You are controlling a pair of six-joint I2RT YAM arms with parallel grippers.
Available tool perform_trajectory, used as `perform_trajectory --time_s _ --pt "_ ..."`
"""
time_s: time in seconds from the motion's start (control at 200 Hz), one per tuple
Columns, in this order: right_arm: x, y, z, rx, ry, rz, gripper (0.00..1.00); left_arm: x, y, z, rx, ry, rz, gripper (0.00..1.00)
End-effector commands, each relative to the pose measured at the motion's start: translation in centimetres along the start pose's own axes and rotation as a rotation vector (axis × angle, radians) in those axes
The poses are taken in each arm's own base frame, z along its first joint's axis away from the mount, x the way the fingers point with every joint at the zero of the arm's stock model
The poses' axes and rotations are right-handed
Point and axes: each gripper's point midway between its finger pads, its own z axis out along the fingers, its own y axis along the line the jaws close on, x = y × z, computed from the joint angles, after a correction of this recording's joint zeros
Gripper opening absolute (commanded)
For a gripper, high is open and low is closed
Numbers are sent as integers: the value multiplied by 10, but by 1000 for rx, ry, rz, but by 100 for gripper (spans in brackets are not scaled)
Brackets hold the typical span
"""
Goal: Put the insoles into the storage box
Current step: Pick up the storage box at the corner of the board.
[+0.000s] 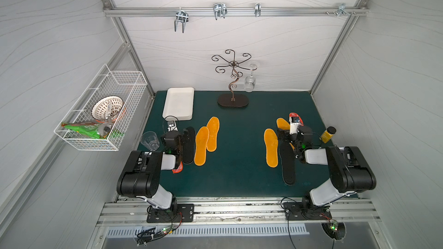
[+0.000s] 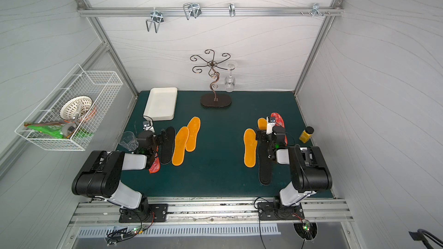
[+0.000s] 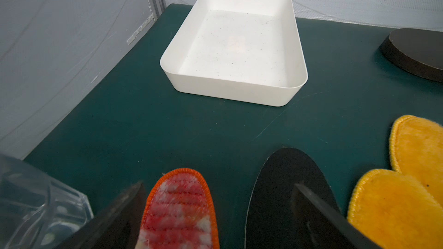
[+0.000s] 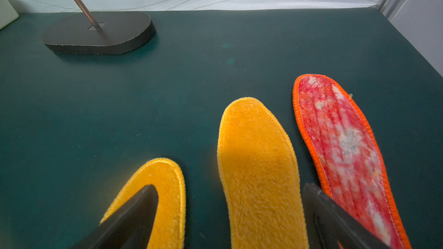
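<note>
Not a single one in yet. Shallow white plastic storage box (image 3: 230, 92) sat empty at the far left corner of the dark green mat (image 1: 239, 176). All eight thin foot-shaped insoles (image 1: 271, 148) lying flat on the mat in two bunches, one by each arm.

Stuff that could go sideways:
- Flat, thin pads, so fingers likely to skid over the top or shove one along rather than lift.
- Left bunch packed tight: red white-speckled insole (image 3: 179, 211), black insole (image 3: 275, 188), two fuzzy orange-yellow insoles (image 3: 393, 207) pressed together. Easy to pinch two or drag a neighbour.
- Clear glass tumbler (image 3: 36, 211) just beside the left arm. One careless swing and over.
- Long haul from the right bunch, past the dark oval stand base (image 4: 98, 34). Floppy end could droop and catch the box rim.

Left gripper (image 3: 219, 185): spread wide, nothing held, hanging over the toe ends of the red and black ones. Contact with either? Can't tell.

Right gripper (image 4: 230, 186): also spread wide, empty, straddling a plush orange-yellow insole (image 4: 256, 164), with another red speckled insole (image 4: 340, 140) just beside.
</note>
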Motion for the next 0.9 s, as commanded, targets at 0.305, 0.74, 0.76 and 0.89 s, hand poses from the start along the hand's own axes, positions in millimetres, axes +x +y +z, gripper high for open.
perform_trajectory --time_s 0.305,0.74,0.76,0.89 --pt "-141 30 -51 -77 44 402 98 -144 -56 -50 133 115 -151 85" --pt "-122 214 -75 -523 192 -7 84 -101 -89 18 148 488 28 77" --pt "-120 217 -75 -521 203 -15 83 -100 -90 23 145 495 37 78" --pt "-100 239 -76 -528 245 -60 82 -89 -91 54 127 558 66 77"
